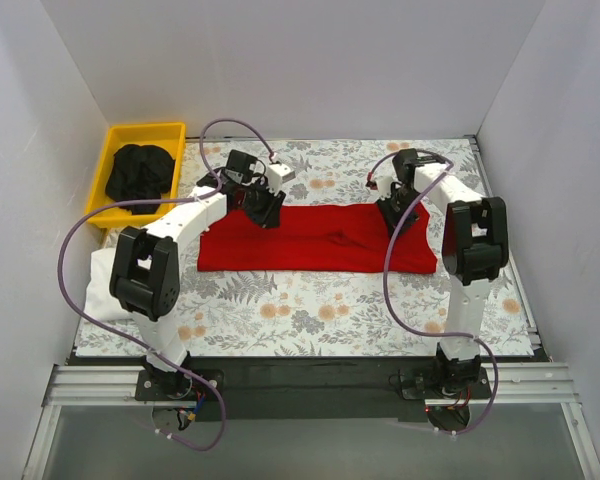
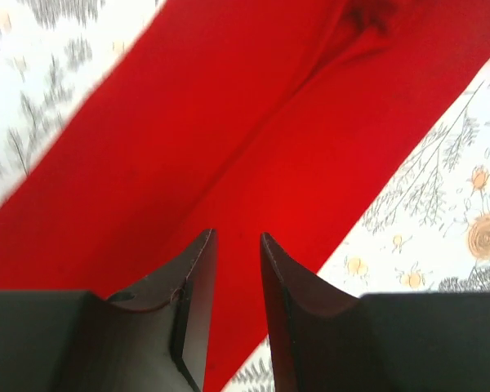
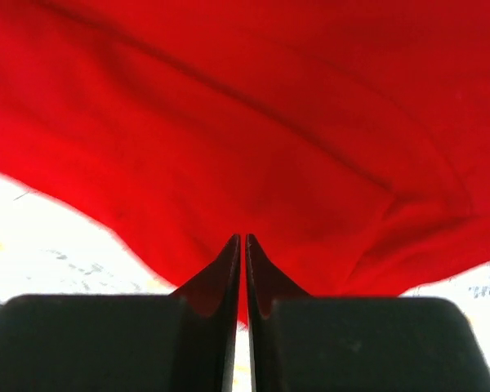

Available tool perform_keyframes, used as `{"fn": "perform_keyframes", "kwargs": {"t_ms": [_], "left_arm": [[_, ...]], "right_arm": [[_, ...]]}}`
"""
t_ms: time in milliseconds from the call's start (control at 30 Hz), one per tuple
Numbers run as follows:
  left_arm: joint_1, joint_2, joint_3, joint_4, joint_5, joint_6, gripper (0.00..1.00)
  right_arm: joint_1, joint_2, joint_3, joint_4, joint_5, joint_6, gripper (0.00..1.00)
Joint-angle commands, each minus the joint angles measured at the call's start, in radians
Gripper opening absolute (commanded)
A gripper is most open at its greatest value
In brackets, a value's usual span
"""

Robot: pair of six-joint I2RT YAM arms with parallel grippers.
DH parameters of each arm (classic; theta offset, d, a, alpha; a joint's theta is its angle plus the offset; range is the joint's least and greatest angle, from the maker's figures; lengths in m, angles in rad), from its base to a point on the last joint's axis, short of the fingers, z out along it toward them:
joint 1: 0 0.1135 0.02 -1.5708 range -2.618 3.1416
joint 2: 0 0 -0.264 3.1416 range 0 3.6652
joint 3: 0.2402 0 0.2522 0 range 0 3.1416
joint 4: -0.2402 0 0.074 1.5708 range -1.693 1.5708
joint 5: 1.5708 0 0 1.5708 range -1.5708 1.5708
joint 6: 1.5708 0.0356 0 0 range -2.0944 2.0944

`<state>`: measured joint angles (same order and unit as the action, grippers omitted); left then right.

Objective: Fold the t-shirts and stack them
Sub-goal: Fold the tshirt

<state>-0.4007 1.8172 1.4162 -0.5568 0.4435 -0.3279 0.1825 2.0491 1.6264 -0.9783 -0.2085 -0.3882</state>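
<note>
The bright red short-sleeved cloth t-shirt (image 1: 315, 238) lies flat across the middle of the counter, on the grey-and-orange floral cover (image 1: 310, 310), drawn out into a long band from left to right with a soft crease running along it. It looks light and limp. It will probably sag and crumple wherever it is not supported, and a single layer may slip away from the one beneath if only the top is pinched. The best hold is likely at the two far corners of the band, one per arm, with each grip taking all layers close to the edge so the cloth hangs evenly when lifted. The left fingers (image 2: 192, 286) stand slightly apart, above the left part of the shirt, with nothing between them. The right fingers (image 3: 216, 278) are pressed together at the shirt's far edge on the right, and it cannot be told whether any cloth is caught. The black t-shirt (image 1: 140, 170) sits bunched in the yellow plastic tray (image 1: 115, 140) at the far left, and the white t-shirt (image 1: 100, 285) lies by the left arm.
</note>
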Motion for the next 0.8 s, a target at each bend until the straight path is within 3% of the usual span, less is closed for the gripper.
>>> {"fn": "perform_keyframes", "kwargs": {"t_ms": [0, 300, 400, 433, 467, 633, 767], "left_arm": [[0.028, -0.067, -0.031, -0.092, -0.017, -0.043, 0.27], [0.088, -0.099, -0.068, -0.124, 0.017, -0.037, 0.26], [0.089, -0.101, -0.098, -0.108, 0.0, -0.004, 0.26], [0.088, -0.096, -0.103, -0.092, -0.006, 0.004, 0.26], [0.089, -0.087, -0.096, -0.091, -0.012, 0.012, 0.26], [0.08, -0.021, -0.054, -0.091, -0.091, 0.047, 0.26], [0.062, 0.03, -0.043, -0.086, -0.126, 0.081, 0.25]], "right_arm": [[0.011, 0.074, 0.052, 0.032, 0.101, -0.003, 0.09], [0.025, 0.356, 0.326, 0.027, 0.204, -0.038, 0.08], [0.051, 0.53, 0.631, 0.021, 0.285, -0.04, 0.09], [0.064, 0.569, 0.805, 0.053, 0.311, -0.058, 0.11], [0.098, 0.592, 0.837, 0.102, 0.407, -0.073, 0.12], [0.123, 0.462, 0.721, 0.493, 0.541, -0.113, 0.17], [0.123, 0.294, 0.583, 0.59, 0.52, -0.123, 0.23]]}}
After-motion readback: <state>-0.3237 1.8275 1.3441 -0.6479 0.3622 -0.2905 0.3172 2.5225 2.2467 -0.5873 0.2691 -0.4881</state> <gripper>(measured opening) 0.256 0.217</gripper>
